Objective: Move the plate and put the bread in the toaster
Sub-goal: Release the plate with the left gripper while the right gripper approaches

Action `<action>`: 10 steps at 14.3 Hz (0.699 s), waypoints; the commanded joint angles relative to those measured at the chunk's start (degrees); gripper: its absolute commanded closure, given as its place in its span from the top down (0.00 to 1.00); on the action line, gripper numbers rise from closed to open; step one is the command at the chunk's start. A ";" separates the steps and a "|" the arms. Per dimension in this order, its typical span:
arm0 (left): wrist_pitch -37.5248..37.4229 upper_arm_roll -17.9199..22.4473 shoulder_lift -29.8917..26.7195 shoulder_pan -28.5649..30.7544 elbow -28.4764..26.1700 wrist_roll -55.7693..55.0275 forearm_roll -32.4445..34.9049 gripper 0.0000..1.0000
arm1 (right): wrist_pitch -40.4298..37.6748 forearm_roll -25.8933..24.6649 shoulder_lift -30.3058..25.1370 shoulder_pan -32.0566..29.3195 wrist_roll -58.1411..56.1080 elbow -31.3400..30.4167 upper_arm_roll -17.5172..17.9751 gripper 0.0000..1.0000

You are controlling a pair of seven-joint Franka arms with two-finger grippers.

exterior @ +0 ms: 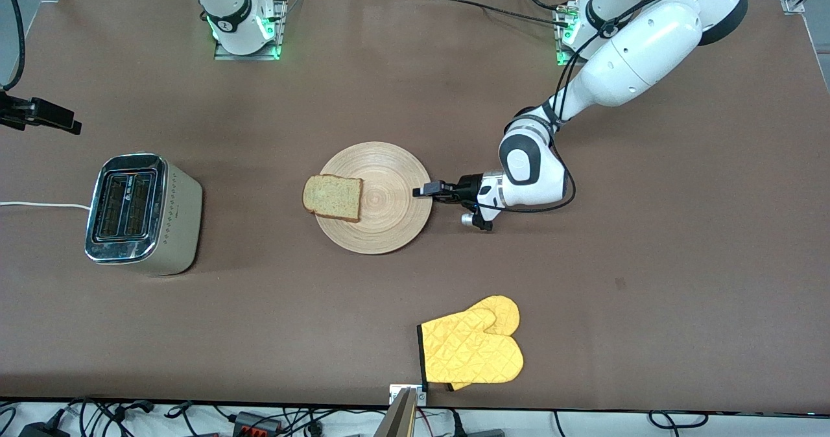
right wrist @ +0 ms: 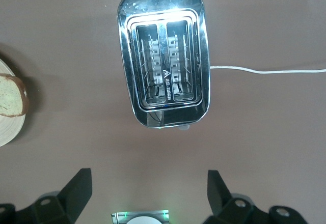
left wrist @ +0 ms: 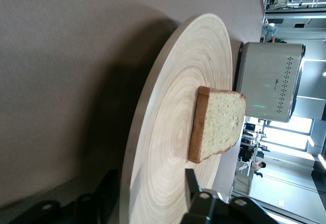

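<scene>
The wooden plate [exterior: 389,184] lies mid-table with the bread slice [exterior: 332,197] on its edge toward the right arm's end. The silver toaster [exterior: 139,213] stands upright at the right arm's end, slots empty. My left gripper [exterior: 425,190] is low at the plate's rim on the left arm's side. In the left wrist view, my left gripper [left wrist: 148,178] is open, one finger under the rim and one over the plate [left wrist: 168,107], with the bread [left wrist: 216,122] and toaster [left wrist: 267,81] farther on. My right gripper [right wrist: 147,193] is open and empty, high over the table beside the toaster [right wrist: 163,56].
A yellow quilted oven mitt [exterior: 473,346] lies near the table edge closest to the front camera. The toaster's white cord [exterior: 39,205] runs off toward the right arm's end of the table. My black right gripper is above that end.
</scene>
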 commanded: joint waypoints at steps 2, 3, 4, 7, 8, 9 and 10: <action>-7.33 0.38 -1.51 5.51 -0.07 1.36 6.18 1.00 | -0.80 2.77 0.21 -0.14 0.54 1.08 0.70 1.00; -10.68 0.39 -1.51 8.49 0.02 1.28 10.75 1.00 | -0.98 5.57 0.30 -0.23 0.54 0.90 0.70 1.00; -13.67 0.39 -1.51 10.70 0.11 1.28 14.62 1.00 | -0.98 8.47 0.47 -0.23 0.54 0.82 0.70 1.00; -22.46 0.30 -1.51 17.99 1.51 0.93 26.40 1.00 | -0.98 14.37 2.49 -0.41 0.10 0.82 0.70 1.00; -26.23 0.30 -1.51 19.75 2.82 0.66 30.18 1.00 | -0.98 14.38 4.06 -0.06 0.10 0.82 0.87 1.00; -29.40 0.39 -1.51 21.08 4.40 0.49 33.26 1.00 | -1.06 14.47 6.08 0.29 0.45 0.73 0.96 1.00; -32.30 0.47 -1.51 22.39 6.16 -0.12 37.03 1.00 | -1.15 14.73 7.40 0.12 0.63 0.73 1.14 1.00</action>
